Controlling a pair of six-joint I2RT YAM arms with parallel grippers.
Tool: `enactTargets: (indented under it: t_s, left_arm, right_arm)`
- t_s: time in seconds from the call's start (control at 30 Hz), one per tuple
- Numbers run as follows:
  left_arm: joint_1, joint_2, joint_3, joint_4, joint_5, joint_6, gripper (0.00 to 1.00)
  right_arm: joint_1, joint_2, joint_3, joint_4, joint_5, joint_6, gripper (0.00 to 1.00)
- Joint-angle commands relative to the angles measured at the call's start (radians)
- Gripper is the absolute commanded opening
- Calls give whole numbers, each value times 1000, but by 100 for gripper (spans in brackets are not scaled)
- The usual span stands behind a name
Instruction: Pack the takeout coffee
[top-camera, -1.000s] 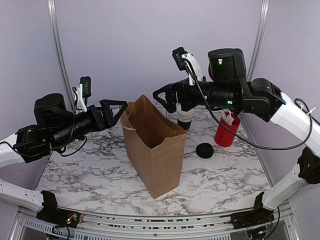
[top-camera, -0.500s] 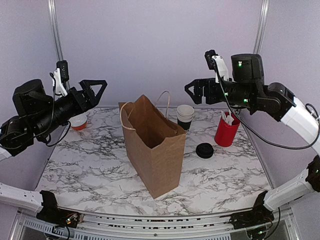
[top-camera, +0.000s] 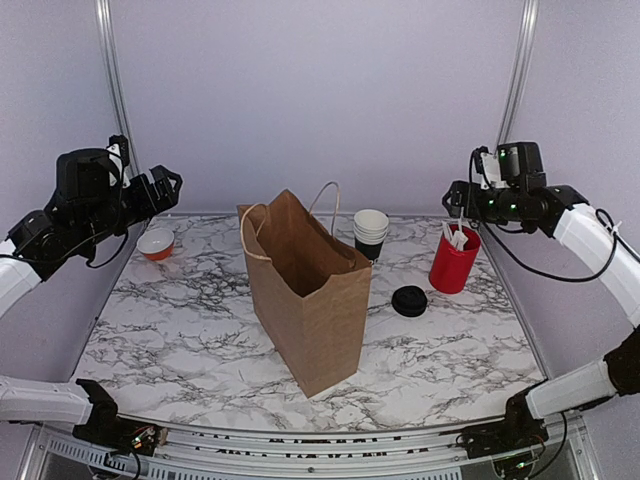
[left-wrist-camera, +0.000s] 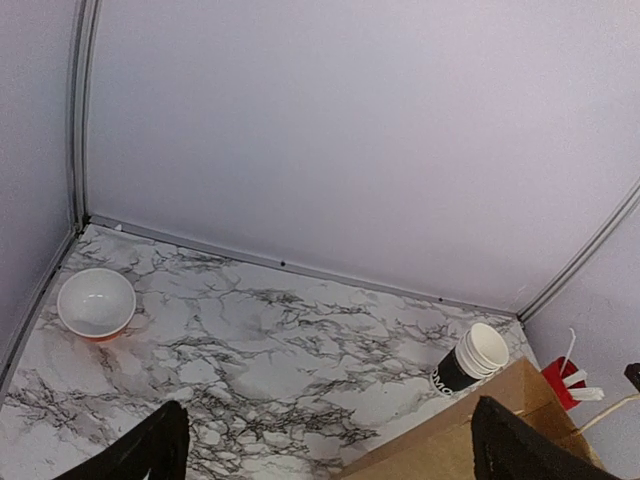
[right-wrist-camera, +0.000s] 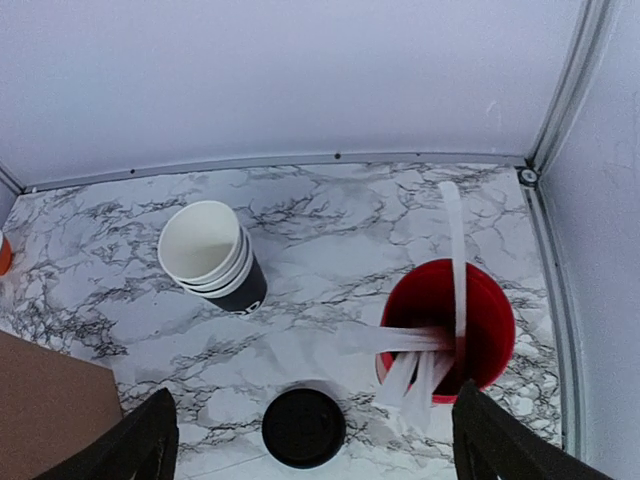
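**Takeout coffee not in view; both end effectors empty**

Top view: I find no lidded cup anywhere on the marbled surface. What stands there is a brown paper bag, open-mouthed in the middle, and a stack of lidless cups just behind its right side. There is also a red holder with white sticks, a low pile of black lids and a small bowl at far left. My guess is that the takeout coffee sits inside the bag, whose floor this angle hides, but I cannot confirm it. The left end effector and right end effector hang high at either side, well apart from the bag.

Left wrist view: my fingers stand spread wide at the bottom corners with nothing between them. Below lie the bowl, the stack and a corner of the bag.

Right wrist view: the fingers here are likewise apart and empty, above the holder, the lids and the stack.

Handling, as I judge it: a lidded paper cup would be light, with soft walls that dent under a hard squeeze and a lid that can pop off. I would take it mid-wall, below the lid, and keep it upright. Its look I cannot report from these views.
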Motion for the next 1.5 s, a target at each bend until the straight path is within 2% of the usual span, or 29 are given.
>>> enactTargets:
  t_s: [0.0, 0.13, 0.23, 0.37, 0.6, 0.77, 0.87, 1.0, 1.2, 1.33, 1.47]
  left_arm:
    - [112, 23, -61, -70, 77, 53, 99]
    - [143, 11, -137, -89, 10, 88, 99]
    - [153, -14, -187, -89, -19, 110, 99]
    - [156, -48, -247, -87, -61, 134, 99]
    - [158, -137, -325, -80, -113, 163, 99]
    - [157, -174, -365, -66, -117, 171, 99]
    - [157, -174, -365, -61, -113, 169, 99]
    - [157, -172, -373, -51, -98, 149, 99]
    - [160, -187, -380, -43, -102, 146, 99]
    - [161, -186, -380, -38, -101, 146, 99]
    - [163, -187, -382, -33, -98, 147, 99]
  right_arm:
    - [-157, 44, 3, 73, -137, 11, 88]
    - [-265, 158, 36, 111, -200, -4, 82]
    - [-275, 253, 90, 134, -189, -26, 80]
    - [-280, 383, 189, 138, -163, -50, 71]
    - [-280, 509, 272, 139, -56, -97, 65]
    - [-279, 537, 287, 146, -45, -110, 51]
    - [-278, 549, 292, 150, -39, -116, 48]
    - [-278, 578, 320, 136, -40, -122, 38]
    - [-268, 578, 335, 126, -30, -124, 12]
    - [-242, 546, 328, 123, 3, -134, 0]
    - [-217, 523, 343, 89, 61, -148, 0]
